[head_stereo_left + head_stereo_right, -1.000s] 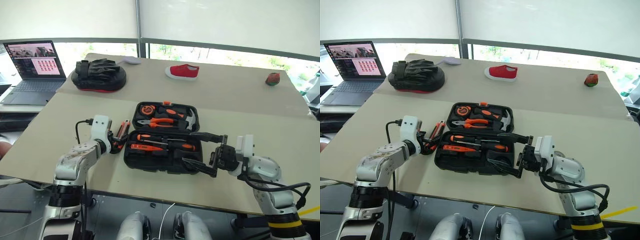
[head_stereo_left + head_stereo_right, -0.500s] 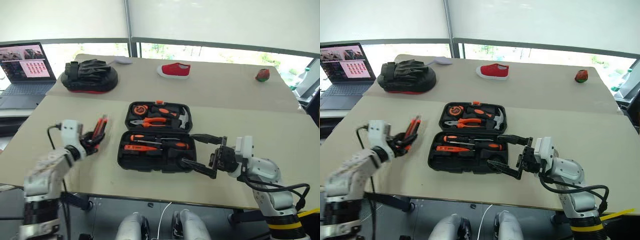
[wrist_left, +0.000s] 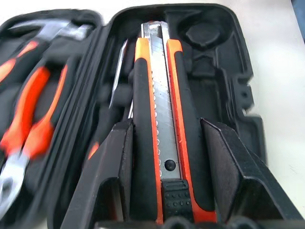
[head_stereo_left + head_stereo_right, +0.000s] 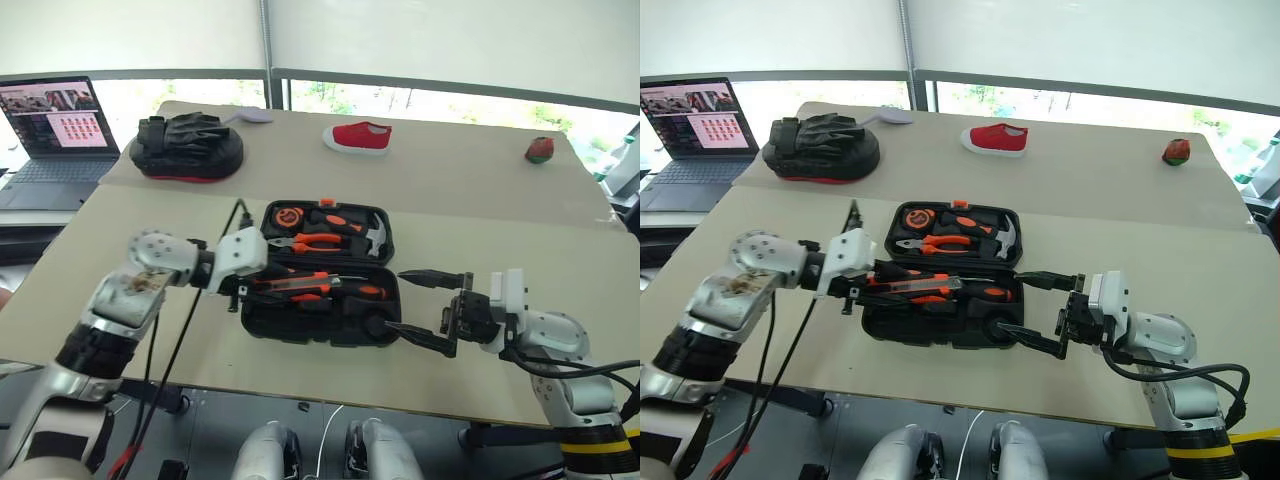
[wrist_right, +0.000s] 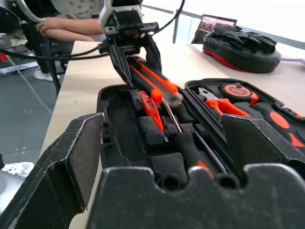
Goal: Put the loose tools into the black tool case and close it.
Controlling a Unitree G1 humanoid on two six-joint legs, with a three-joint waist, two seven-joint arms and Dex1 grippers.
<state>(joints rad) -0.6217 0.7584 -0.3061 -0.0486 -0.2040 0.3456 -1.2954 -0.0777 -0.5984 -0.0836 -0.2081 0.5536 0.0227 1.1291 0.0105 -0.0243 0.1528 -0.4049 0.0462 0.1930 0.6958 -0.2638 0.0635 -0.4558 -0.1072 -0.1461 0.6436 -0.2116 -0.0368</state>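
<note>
The black tool case lies open on the table, its lid half holding pliers and a hammer. The left arm is reached in from the left, roughly level, over the near half of the case. An orange-black utility knife is gripped between the two fingers of the left gripper, its length pointing along them across the tray; whether it touches the case cannot be told. Two screwdrivers are seen lying in the near tray beside the knife.

The right gripper is held level at the case's right end, pointing left, with its fingers spread wide and nothing between them. The forearm is bent in from the right, just above the table.
</note>
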